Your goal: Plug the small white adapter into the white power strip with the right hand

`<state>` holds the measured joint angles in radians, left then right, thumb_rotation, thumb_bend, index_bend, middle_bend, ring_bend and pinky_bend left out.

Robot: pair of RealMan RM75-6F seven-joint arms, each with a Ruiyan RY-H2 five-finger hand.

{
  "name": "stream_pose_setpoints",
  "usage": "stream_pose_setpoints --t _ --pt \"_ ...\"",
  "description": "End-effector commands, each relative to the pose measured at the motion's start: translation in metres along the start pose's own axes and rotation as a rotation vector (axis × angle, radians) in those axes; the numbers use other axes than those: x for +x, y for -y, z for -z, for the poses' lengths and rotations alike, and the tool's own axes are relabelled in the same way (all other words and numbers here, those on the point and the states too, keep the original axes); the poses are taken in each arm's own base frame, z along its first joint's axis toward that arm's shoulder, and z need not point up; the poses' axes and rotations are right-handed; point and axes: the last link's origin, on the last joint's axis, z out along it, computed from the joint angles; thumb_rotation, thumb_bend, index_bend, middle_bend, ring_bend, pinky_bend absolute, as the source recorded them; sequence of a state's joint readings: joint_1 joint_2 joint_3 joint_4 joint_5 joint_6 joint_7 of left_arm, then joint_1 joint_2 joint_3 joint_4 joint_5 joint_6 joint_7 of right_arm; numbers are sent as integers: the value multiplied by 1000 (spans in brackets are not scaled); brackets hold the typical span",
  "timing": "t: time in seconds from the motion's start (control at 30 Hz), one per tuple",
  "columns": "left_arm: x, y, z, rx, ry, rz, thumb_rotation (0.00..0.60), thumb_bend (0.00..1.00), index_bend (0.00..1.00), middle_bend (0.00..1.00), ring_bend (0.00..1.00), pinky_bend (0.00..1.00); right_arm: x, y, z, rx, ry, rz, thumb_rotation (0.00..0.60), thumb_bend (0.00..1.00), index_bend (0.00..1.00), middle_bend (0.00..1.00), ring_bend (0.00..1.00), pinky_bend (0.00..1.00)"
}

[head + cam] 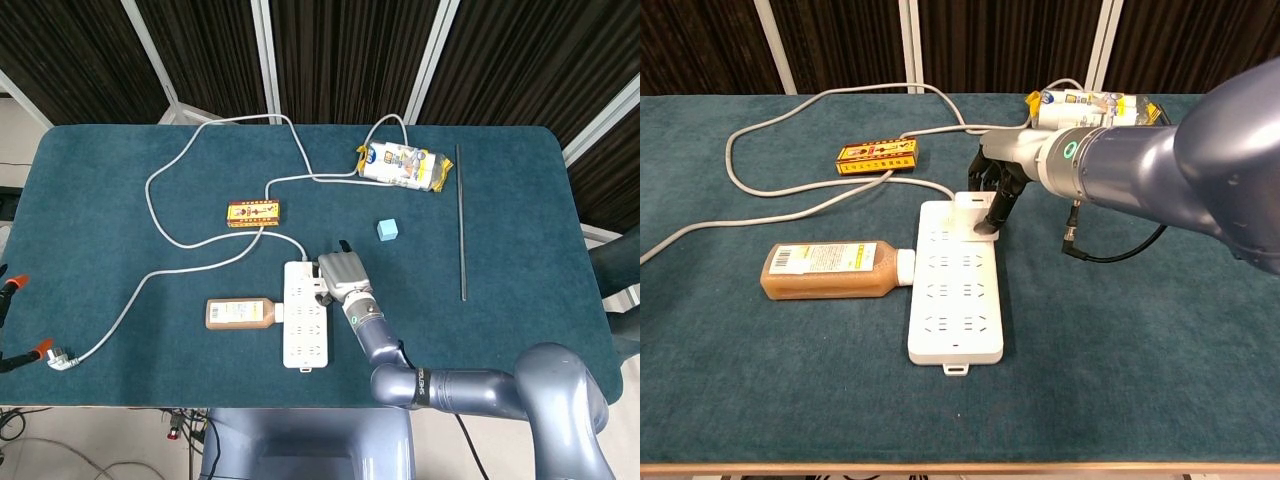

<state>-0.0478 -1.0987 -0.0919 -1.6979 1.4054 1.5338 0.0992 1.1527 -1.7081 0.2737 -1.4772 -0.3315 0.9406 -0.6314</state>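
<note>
The white power strip point(952, 295) lies lengthwise in the middle of the table, its cable leaving from the far end; in the head view the power strip point(304, 335) is near the front edge. My right hand point(1002, 187) hovers over the strip's far right corner with its dark fingers point(991, 215) pointing down. It holds the small white adapter point(966, 203), which stands on the far end of the strip. From the head camera the right hand point(341, 273) covers most of the adapter point(321, 293). Only the head view shows my left hand, at its left edge.
A brown-liquid bottle point(832, 270) lies against the strip's left side. Behind are a yellow-red box point(876, 154), the grey cable point(760, 205), a snack packet point(402, 165), a blue cube point(388, 229) and a metal rod point(461, 220). The cable's plug point(60, 357) lies front left.
</note>
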Motion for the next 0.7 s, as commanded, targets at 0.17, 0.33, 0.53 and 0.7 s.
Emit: stream_pose_setpoints --t 0.17,0.33,0.53,0.7 --pt "0 0 0 2 -2 1 600 91 185 0 0 0 -1 1 0 6 4 -3 600 609 769 576 339 0" --pt "0 0 -1 2 0 1 600 91 185 0 0 0 -1 0 0 13 19 7 600 609 620 526 322 0" --pt "0 0 0 3 0 1 600 90 184 0 0 0 0 -2 1 9 36 11 600 608 577 477 294 0" --pt "-1 0 -1 2 3 -3 600 91 184 0 0 0 1 -3 1 8 39 10 600 609 546 447 272 0"
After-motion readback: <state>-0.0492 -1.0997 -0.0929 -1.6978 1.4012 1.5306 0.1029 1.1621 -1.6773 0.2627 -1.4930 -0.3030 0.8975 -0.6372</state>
